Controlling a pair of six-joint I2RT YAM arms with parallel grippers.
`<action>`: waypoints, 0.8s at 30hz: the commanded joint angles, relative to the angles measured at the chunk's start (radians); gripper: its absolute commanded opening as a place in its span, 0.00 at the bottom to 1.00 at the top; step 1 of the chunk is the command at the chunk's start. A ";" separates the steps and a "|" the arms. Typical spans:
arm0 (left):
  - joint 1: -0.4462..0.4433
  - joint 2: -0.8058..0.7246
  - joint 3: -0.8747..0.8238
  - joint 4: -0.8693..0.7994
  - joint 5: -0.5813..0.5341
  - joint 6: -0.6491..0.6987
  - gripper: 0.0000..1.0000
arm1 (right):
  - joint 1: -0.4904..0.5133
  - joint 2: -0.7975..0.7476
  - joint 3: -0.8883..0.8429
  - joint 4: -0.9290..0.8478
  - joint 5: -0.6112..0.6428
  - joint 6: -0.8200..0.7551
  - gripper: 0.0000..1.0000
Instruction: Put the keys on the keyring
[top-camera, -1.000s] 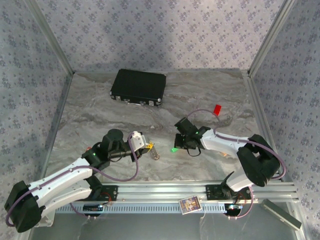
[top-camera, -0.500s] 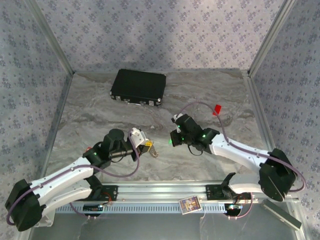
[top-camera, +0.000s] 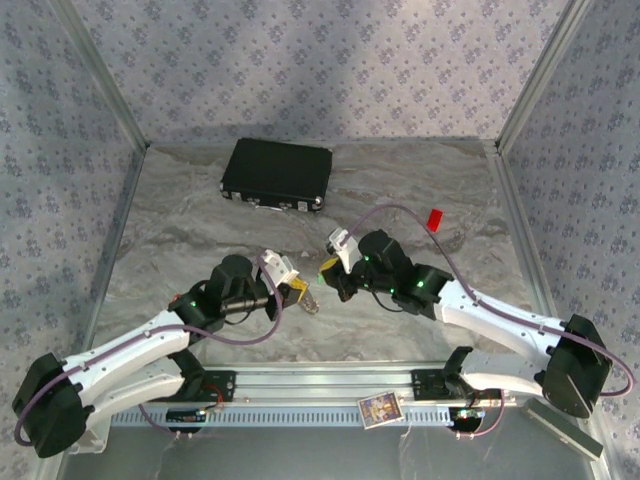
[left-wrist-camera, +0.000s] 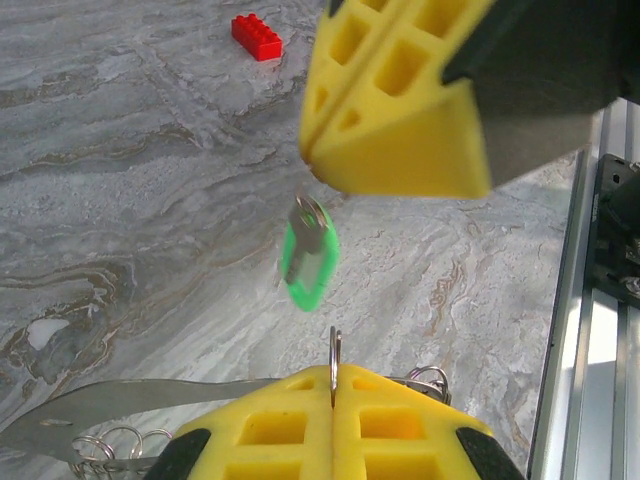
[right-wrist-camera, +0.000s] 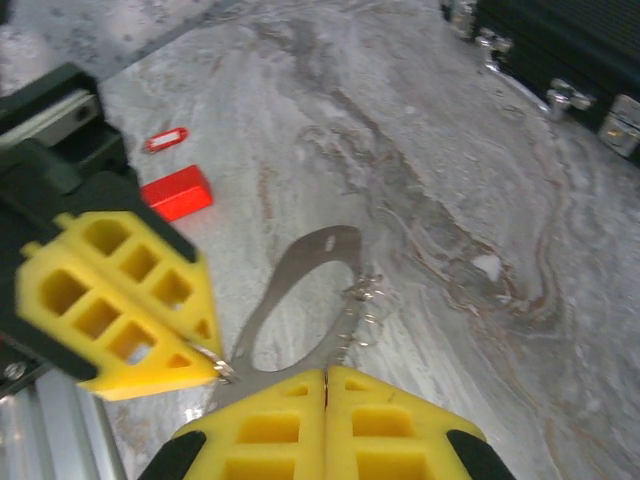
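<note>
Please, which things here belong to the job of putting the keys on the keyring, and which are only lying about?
For the job:
green-tagged key, held by the right tool
keyring, held by the left tool
red-tagged key, on the table

Only lying about:
black case
red block

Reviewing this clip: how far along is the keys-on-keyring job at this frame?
Done: the green key is off the table, hanging at the shut right claw. In hand: the shut left claw pinches a small ring on the keyring just below it; key and ring are apart. Left: threading it on, then the red-tagged key, lying on the table.
</note>
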 joint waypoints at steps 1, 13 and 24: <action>-0.009 0.000 0.040 -0.004 -0.002 -0.016 0.00 | 0.011 -0.011 -0.006 0.019 -0.088 -0.066 0.00; -0.010 0.002 0.044 -0.006 -0.003 -0.012 0.00 | 0.037 0.035 0.022 0.021 -0.136 -0.093 0.00; -0.010 0.004 0.039 -0.005 0.003 -0.009 0.00 | 0.046 0.057 0.029 0.044 -0.113 -0.085 0.00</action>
